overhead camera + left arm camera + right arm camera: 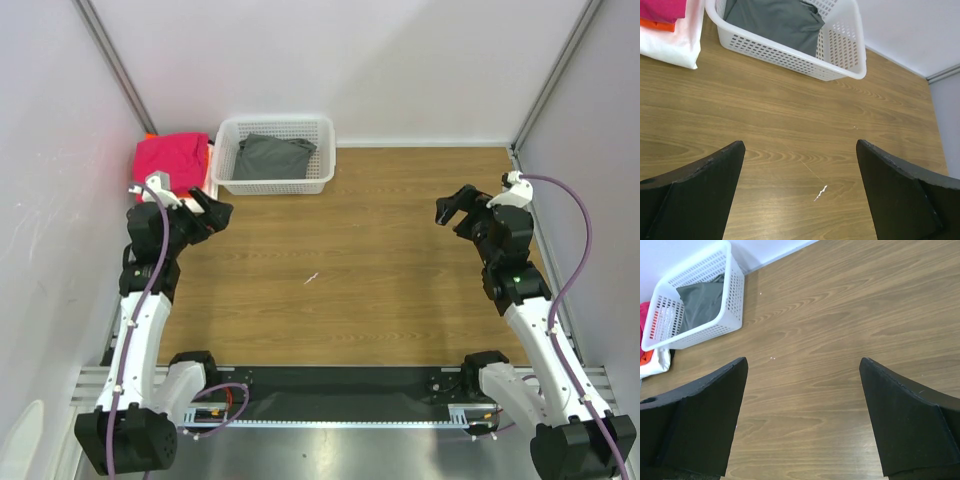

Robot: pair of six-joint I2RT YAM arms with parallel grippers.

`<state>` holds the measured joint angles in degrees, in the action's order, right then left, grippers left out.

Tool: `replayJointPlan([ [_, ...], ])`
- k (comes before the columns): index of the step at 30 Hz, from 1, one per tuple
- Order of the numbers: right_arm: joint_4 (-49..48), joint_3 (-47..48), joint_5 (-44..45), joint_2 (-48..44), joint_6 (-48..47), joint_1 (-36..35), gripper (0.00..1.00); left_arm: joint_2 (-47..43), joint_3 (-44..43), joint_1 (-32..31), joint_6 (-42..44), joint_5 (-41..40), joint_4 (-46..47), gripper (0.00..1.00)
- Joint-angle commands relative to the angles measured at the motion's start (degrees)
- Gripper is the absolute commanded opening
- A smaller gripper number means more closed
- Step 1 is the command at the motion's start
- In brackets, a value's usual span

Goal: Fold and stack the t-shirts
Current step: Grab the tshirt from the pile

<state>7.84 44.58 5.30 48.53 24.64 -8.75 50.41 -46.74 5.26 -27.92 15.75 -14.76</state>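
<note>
One wooden table [380, 280] is seen from above. A white mesh basket [275, 186] is set at its far left, with a grey t-shirt [272, 155] bundled inside. Just left of the basket, a pile of t-shirts [172, 157] in pink, orange and white is stacked. The left gripper [222, 212] and right gripper [448, 208] are held wide apart, nothing gripped. The light basket could be dragged or tipped into the pile if the grey cloth is snagged on the mesh when lifted.

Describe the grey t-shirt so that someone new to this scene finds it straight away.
At the far left of the wooden table stands a white plastic mesh basket. The dark grey t-shirt lies crumpled inside it. It is the only shirt in the basket; the pile of magenta, orange and white shirts lies outside, to its left.
</note>
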Motion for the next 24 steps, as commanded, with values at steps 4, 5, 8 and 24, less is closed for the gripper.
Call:
replayJointPlan([
  [4,-4.31,2.44,-0.82,1.91,-2.32,0.23,1.0,0.56,-3.27,-0.25,-1.08,-0.45,3.5,1.0],
  [5,-4.67,3.05,-0.73,2.61,-2.41,0.32,1.0,1.0,-3.36,-0.33,-2.56,-0.54,5.69,1.0],
  [8,-5.55,5.94,-0.12,7.26,-3.11,0.4,1.0,5.03,-5.72,-1.38,-4.59,-3.26,8.6,1.0],
  [24,-7.22,14.75,-0.2,22.48,-3.64,3.65,1.0,66.02,-72.24,-7.01,13.24,-9.94,-5.8,0.98],
])
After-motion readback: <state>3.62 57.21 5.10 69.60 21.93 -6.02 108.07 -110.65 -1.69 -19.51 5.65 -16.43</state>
